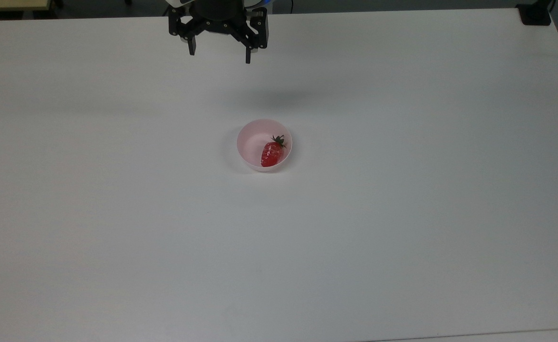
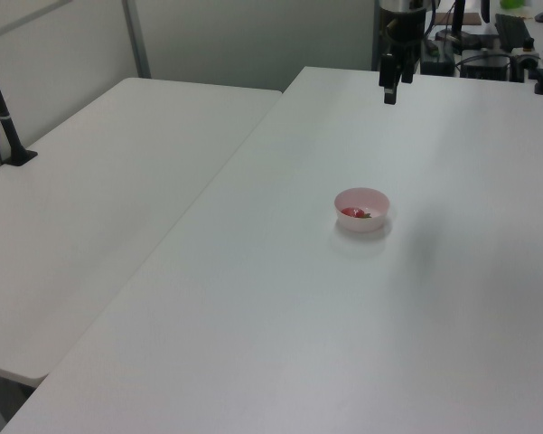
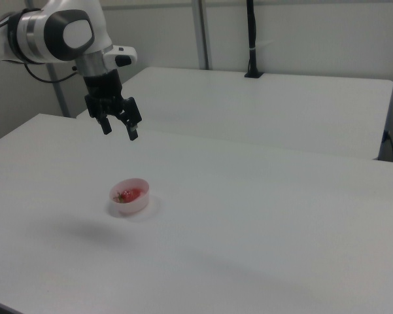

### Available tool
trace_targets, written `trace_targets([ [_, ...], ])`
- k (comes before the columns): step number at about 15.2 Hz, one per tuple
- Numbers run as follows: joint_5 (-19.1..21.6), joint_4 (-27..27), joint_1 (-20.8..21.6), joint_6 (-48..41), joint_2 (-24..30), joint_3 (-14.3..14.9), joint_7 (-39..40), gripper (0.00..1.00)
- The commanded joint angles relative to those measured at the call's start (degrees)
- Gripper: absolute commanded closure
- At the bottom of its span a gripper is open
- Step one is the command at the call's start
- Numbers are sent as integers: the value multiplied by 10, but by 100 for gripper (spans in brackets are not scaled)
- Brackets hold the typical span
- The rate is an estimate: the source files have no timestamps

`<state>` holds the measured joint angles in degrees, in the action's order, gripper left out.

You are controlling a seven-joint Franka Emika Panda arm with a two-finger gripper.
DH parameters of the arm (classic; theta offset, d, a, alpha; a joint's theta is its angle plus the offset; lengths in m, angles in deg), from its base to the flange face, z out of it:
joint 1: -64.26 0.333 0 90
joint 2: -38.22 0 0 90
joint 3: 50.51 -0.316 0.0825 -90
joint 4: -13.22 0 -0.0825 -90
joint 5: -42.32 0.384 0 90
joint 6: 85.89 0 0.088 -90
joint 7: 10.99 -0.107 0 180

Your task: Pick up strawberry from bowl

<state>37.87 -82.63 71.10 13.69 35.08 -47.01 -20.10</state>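
A pale pink bowl (image 1: pixel 249 142) (image 2: pixel 362 201) (image 3: pixel 132 204) stands near the middle of the white table. A glossy red strawberry (image 1: pixel 272 153) (image 2: pixel 353 213) (image 3: pixel 130 194) with a dark green leafy top lies inside it, toward the top view's right side of the bowl. My black gripper (image 1: pixel 219 56) (image 2: pixel 390 93) (image 3: pixel 119 131) hangs open and empty well above the table, far from the bowl, near the top edge in the top view. Its fingers point down.
The white table (image 1: pixel 402 213) is wide and bare around the bowl. A second white table (image 2: pixel 99 208) (image 3: pixel 281 104) adjoins it. A black post base (image 1: pixel 535 14) sits at the top view's upper right corner.
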Motion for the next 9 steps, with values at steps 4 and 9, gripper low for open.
trace_targets([
  [4,28,3,-10,-10,3,-1,3,0],
  [9,28,4,-11,-8,1,-1,4,0],
])
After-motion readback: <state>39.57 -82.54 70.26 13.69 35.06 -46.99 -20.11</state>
